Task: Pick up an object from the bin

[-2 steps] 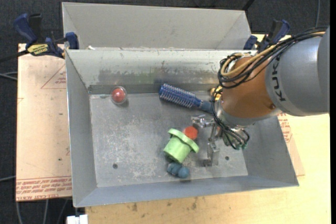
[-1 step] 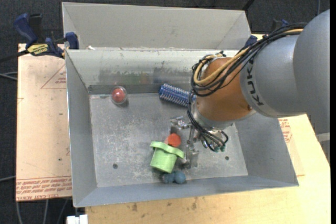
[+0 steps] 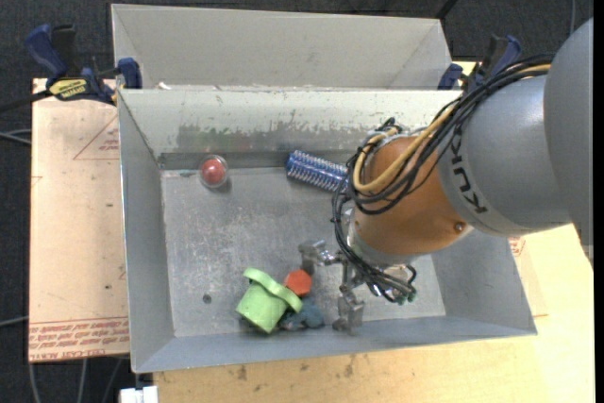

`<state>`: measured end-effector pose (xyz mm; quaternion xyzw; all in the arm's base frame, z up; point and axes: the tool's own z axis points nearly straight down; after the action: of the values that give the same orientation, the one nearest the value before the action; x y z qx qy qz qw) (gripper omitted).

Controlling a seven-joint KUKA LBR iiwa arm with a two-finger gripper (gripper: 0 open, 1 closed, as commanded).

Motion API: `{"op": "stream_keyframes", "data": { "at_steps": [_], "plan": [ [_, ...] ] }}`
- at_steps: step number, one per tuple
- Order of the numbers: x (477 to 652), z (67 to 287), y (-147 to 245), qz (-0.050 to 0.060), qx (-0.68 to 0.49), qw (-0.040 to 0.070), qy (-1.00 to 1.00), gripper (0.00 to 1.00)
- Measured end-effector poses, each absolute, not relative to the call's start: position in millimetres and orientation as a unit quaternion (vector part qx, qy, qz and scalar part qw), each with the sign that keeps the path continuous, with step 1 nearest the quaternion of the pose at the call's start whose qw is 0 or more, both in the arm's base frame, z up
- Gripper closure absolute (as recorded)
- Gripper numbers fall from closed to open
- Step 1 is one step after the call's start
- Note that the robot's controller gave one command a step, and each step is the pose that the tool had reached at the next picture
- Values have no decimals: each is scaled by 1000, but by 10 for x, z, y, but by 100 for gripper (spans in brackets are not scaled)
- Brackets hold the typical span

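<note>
While pincer (image 3: 332,286) gapes, flanged green cup (image 3: 261,302) nearby

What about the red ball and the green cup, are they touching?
Apart. The camera view shows bare floor between the red ball and the green cup.

The thick silver-grey KUKA arm (image 3: 528,156) comes in over the right wall of the grey metal bin (image 3: 142,231) and slopes down towards the bin's floor. Its wrist wears a rounded orange wrist cover (image 3: 406,203), with black cables (image 3: 401,167) looped round the cover's upper side. Below it the two-finger metal gripper (image 3: 336,284) points down, low over the floor near the bin's front wall and right of its middle. Its fingers (image 3: 348,311) stand spread apart, with nothing seen between them.
</note>
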<state>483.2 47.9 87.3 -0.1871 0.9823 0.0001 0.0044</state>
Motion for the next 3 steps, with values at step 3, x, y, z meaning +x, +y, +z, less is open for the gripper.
{"op": "stream_keyframes", "data": {
  "at_steps": [3],
  "plan": [
    [6540, 700, -345, 0, 43, 5, 999, 0]
  ]
}}
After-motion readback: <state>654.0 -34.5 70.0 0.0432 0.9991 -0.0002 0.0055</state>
